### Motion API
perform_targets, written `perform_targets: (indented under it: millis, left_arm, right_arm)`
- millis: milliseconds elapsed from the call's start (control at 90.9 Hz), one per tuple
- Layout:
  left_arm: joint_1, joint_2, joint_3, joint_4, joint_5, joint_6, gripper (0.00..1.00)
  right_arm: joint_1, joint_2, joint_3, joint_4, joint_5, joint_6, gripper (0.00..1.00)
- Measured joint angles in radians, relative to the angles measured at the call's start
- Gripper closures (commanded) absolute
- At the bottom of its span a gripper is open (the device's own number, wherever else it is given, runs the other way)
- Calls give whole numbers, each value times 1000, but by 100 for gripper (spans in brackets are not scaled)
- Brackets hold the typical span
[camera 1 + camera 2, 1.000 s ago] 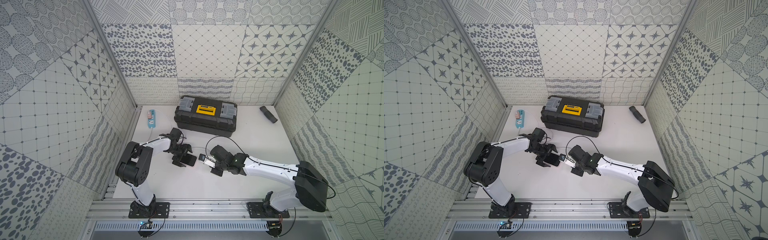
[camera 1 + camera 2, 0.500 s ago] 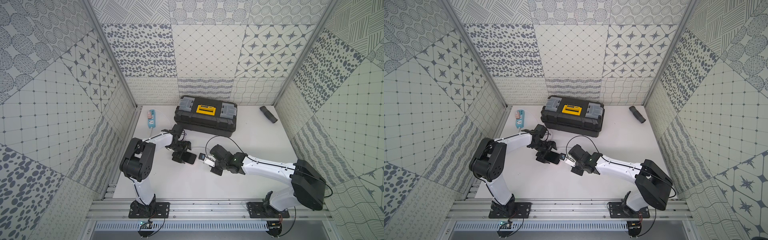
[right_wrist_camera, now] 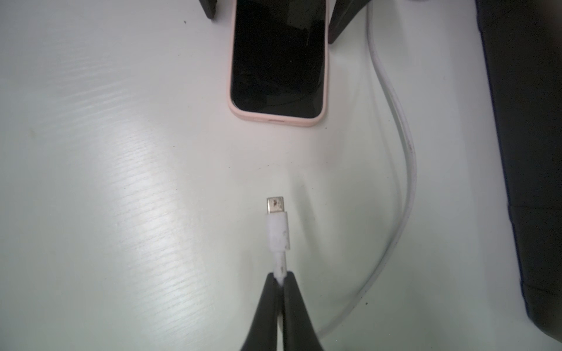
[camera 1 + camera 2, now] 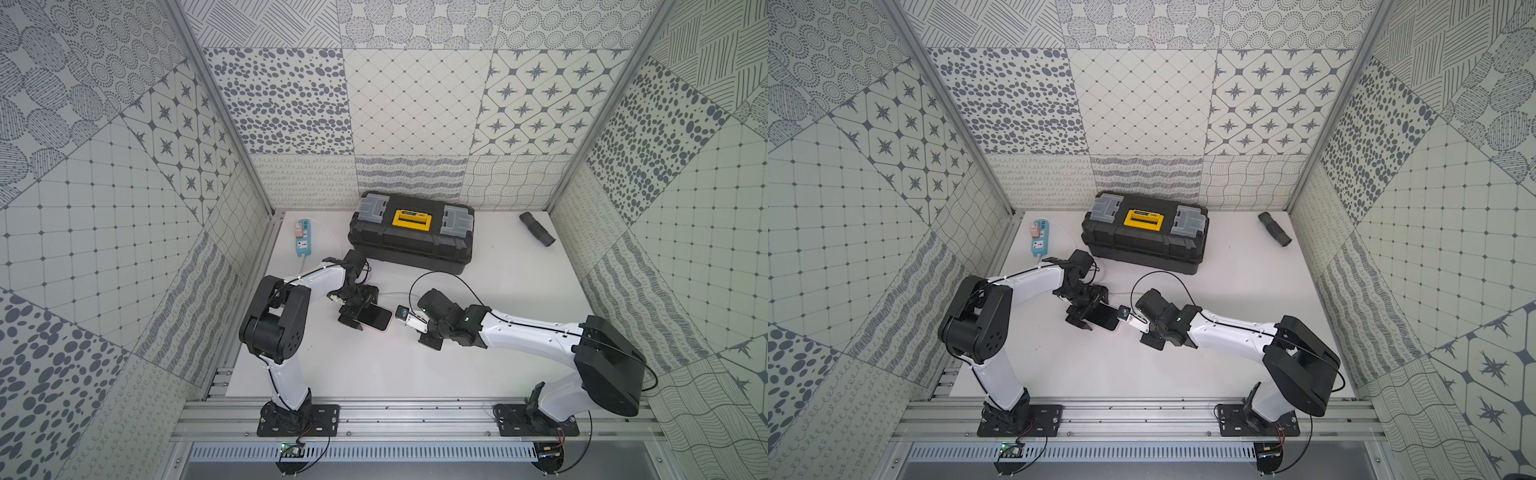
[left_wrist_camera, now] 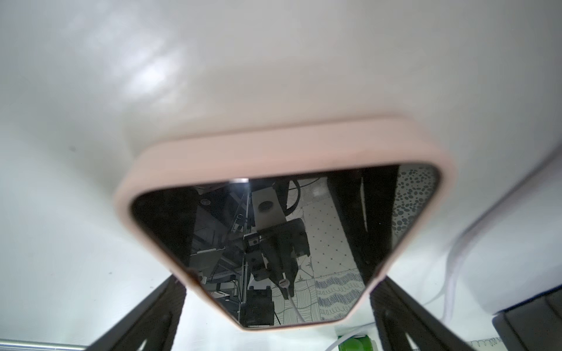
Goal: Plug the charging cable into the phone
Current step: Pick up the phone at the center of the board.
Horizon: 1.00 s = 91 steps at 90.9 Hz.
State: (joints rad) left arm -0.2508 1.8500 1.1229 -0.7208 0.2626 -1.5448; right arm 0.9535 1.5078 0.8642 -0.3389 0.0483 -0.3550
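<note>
Right gripper (image 3: 281, 275) pinched on charging cable (image 3: 407, 170) behind connector (image 3: 275, 205); left gripper (image 4: 360, 311) spread astride phone (image 3: 278, 60). Risk: unclamped phone sliding left under insertion push, connector pivoting off-port.

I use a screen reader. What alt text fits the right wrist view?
The right gripper, shut on the charging cable just behind its connector, points it at the near end of the phone, screen-up on the white table, a gap between them. The left gripper straddles the phone's far part.
</note>
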Motion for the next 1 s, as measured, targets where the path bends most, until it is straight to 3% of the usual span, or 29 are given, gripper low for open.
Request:
perform_targets:
  millis: [308, 385, 451, 759, 1001]
  left_arm:
    - [0, 52, 27, -55, 41, 20, 11]
    - [0, 58, 25, -55, 60, 27, 18]
    - [0, 59, 19, -55, 76, 38, 28]
    - [16, 69, 10, -53, 134, 79, 100]
    - [27, 75, 11, -60, 163, 108, 100]
  right_arm:
    - [0, 0, 7, 1, 26, -1, 100]
    - [0, 0, 7, 1, 36, -1, 100]
    - [0, 0, 7, 1, 44, 0, 100]
    - [0, 8, 24, 8, 55, 6, 100]
    - [0, 14, 24, 22, 68, 8, 100]
